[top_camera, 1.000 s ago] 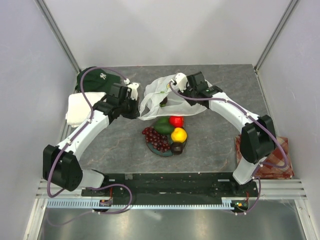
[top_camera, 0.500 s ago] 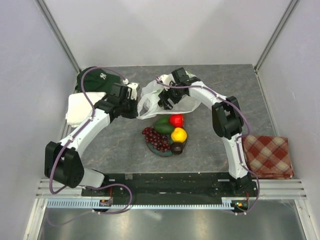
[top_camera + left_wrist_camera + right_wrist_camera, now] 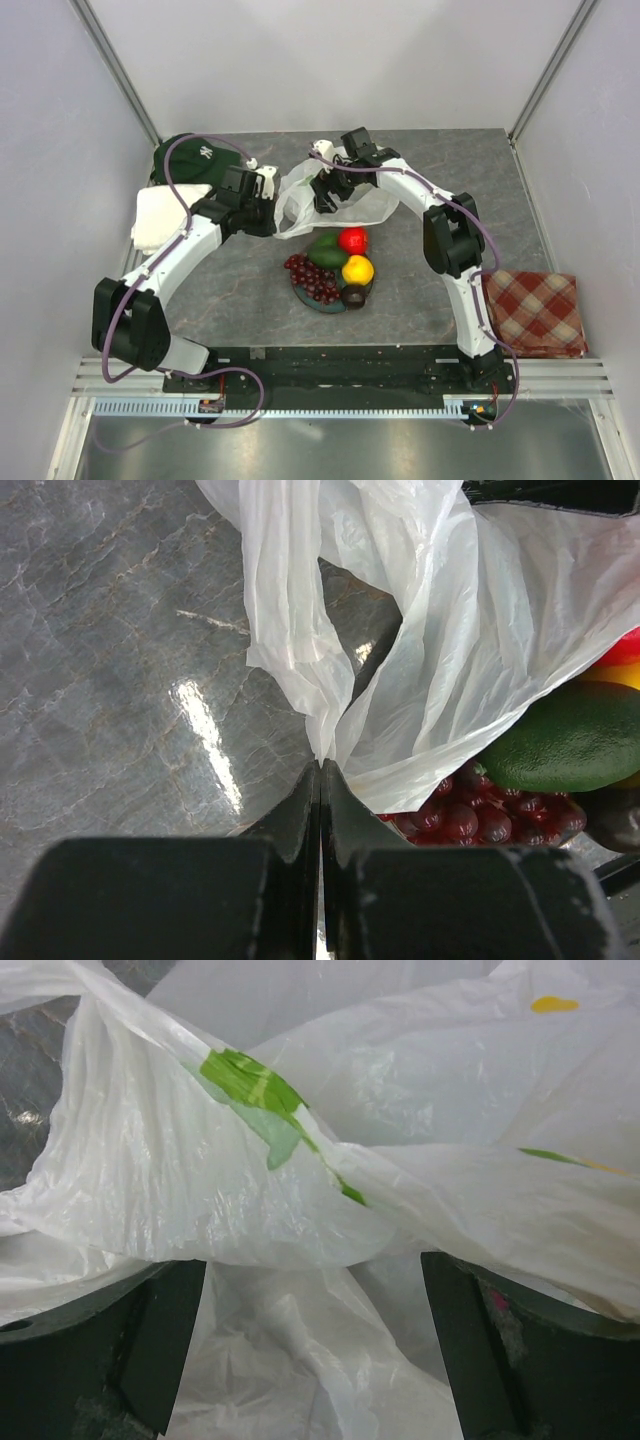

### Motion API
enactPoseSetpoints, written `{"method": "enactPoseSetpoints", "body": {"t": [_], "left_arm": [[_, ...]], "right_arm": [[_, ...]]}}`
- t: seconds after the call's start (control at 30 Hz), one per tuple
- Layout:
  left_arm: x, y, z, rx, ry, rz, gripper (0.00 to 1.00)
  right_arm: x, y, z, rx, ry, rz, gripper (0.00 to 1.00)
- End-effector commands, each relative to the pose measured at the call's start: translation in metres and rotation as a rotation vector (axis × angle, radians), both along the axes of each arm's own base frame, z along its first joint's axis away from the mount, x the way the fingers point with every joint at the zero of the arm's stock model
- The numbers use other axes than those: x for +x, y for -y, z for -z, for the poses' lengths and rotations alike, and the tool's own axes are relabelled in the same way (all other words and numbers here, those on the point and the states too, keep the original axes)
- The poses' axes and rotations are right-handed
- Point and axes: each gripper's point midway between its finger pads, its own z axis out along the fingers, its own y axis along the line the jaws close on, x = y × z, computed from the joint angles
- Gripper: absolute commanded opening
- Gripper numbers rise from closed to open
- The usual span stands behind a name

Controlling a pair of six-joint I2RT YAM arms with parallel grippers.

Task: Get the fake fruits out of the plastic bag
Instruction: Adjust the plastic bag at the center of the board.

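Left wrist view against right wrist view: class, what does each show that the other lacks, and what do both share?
Only left wrist: the left hand shut on a fold of the plastic bag, with the grape bunch and green fruit beside it. Only right wrist: the right hand open, plus a green print and yellow spot on the film. Both: the white bag over the grey table.
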Motion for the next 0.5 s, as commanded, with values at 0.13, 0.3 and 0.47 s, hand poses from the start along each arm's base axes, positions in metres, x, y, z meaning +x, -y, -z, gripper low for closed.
{"method": "enactPoseSetpoints", "body": {"t": [0.13,0.3,0.47], "left_arm": [[0.009,0.002,-0.016,-0.029,0.024,-0.01,0.02],[0.009,0.001,-0.015,-0.027,0.019,-0.005,0.02],[0.007,0.002,-0.011,-0.033,0.002,-0.002,0.02]], "right_arm": [[0.026,-0.028,0.007,0.042,0.058,0.057,0.96],[0.034,-0.042,0.012,0.039,0.08,0.069,0.98],[0.046,-0.057,0.0,0.106,0.099,0.132,0.98]]}}
